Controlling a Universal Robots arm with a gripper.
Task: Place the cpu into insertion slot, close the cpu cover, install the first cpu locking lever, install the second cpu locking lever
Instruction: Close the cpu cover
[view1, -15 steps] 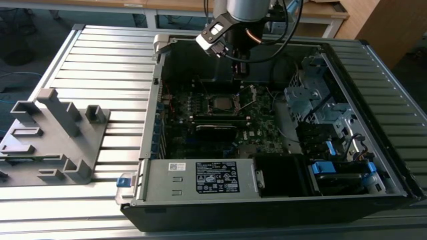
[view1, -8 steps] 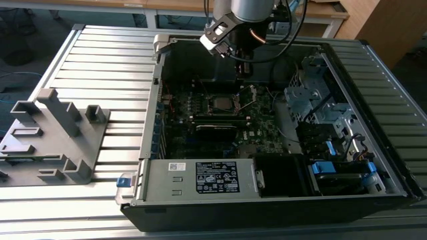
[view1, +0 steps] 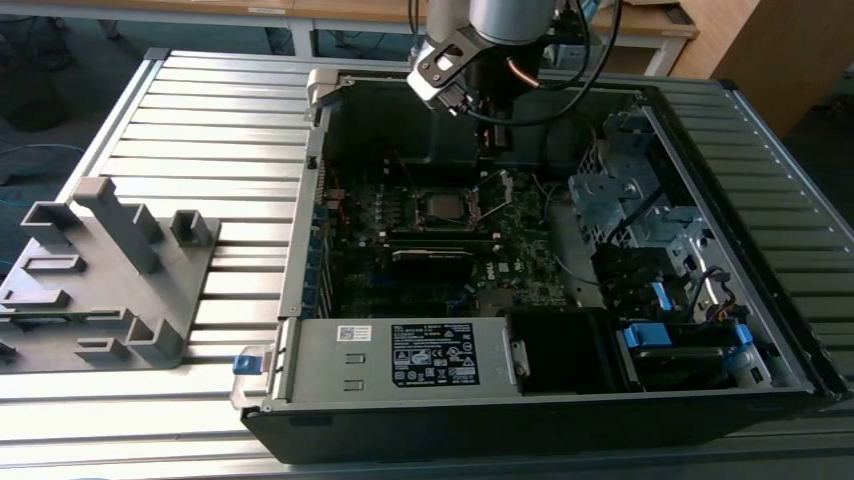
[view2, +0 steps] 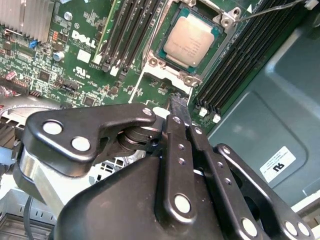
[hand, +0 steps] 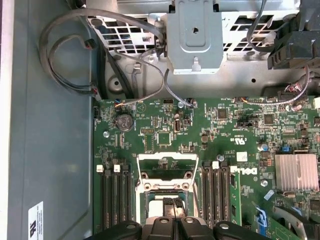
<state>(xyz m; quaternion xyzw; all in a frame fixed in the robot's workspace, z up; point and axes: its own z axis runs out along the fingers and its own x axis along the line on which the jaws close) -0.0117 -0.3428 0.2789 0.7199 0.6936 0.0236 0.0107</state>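
Closest thing to the exterior camera is the silver power supply (view1: 334, 360) at the front of the open computer case (view1: 300, 250), which lies on its side on the slatted table (view1: 200, 100) so the board faces up where the arm can reach it. Way over on the exterior view's left there's a grey plastic fixture (view1: 107, 280) with a green memory module in it, well apart from the case.

Moving to the middle, the tool (view1: 494, 135) hangs down into the far end of the case, just beyond the socket. The second wrist view is the good one here. The cpu (view2: 192, 40) sits flat inside the insertion slot (view2: 159, 50), metal top up, so I'd say step one is done. You can also see the tool (view2: 178, 102) with its fingers pressed together on nothing, tip near the socket's edge. My guess is it's shut so it can work as a pusher. A thin rod, probably a locking lever (view2: 270, 11), is swung out of the way.

The first wrist view gives what that one can't. The cpu cover (hand: 167, 158) is hinged up with its window open, not down yet, and the tool (hand: 172, 204) is right beside it, with memory slots (hand: 112, 195) on either side.

Over on the right are the drive cage (view1: 641, 210) and a finned heatsink (hand: 296, 172), both out of the action.
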